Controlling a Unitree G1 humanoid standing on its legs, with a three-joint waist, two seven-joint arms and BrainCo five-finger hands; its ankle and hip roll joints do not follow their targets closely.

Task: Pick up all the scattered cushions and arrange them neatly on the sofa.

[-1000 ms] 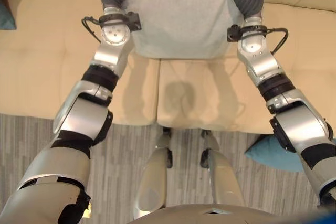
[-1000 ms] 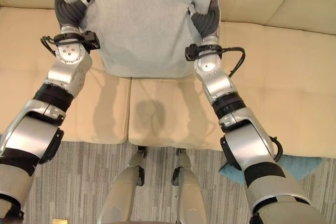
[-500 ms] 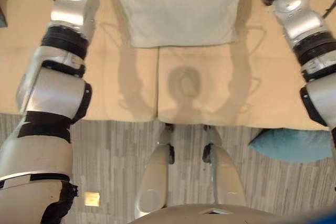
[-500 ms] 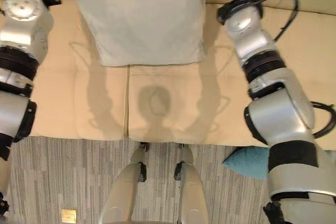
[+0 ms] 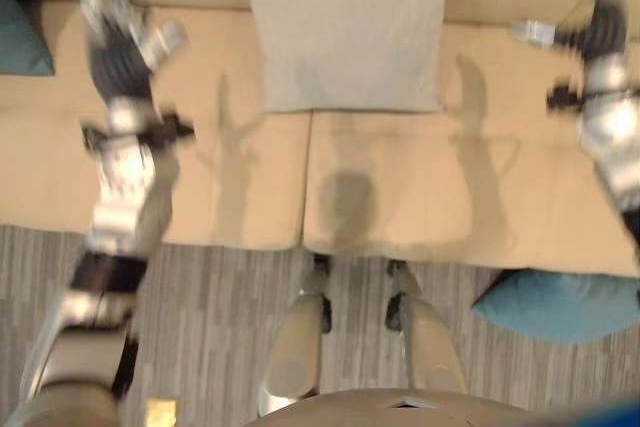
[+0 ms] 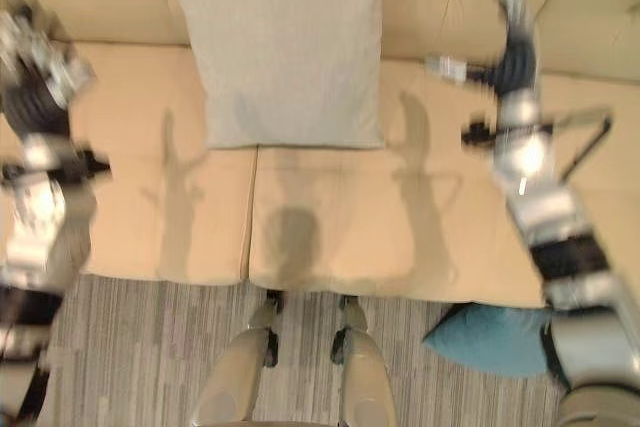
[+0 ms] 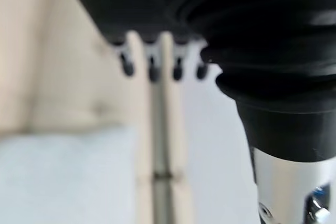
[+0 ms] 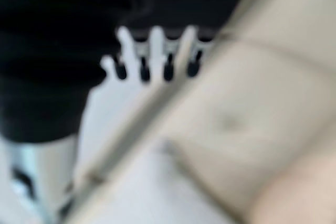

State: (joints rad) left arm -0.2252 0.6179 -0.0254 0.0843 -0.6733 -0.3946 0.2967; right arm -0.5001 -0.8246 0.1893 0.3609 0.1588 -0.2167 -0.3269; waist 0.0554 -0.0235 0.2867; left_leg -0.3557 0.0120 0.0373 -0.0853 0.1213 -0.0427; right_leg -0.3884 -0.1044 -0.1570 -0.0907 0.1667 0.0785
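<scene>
We see the grey cushion leaning on the back of the cream sofa, in the middle. Our left hand and right hand are up on each side, fingers straight, holding nothing. A blue cushion lies on the floor.

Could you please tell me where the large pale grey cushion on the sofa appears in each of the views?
Left eye view: the large pale grey cushion leans at top centre against the cream sofa backrest.
Right eye view: it sits at top, slightly left of centre.
Left wrist view: a pale blur past the fingers may be it; cannot tell.
Right wrist view: cannot tell.
Shared landmark: the seat seam below its lower edge.
</scene>
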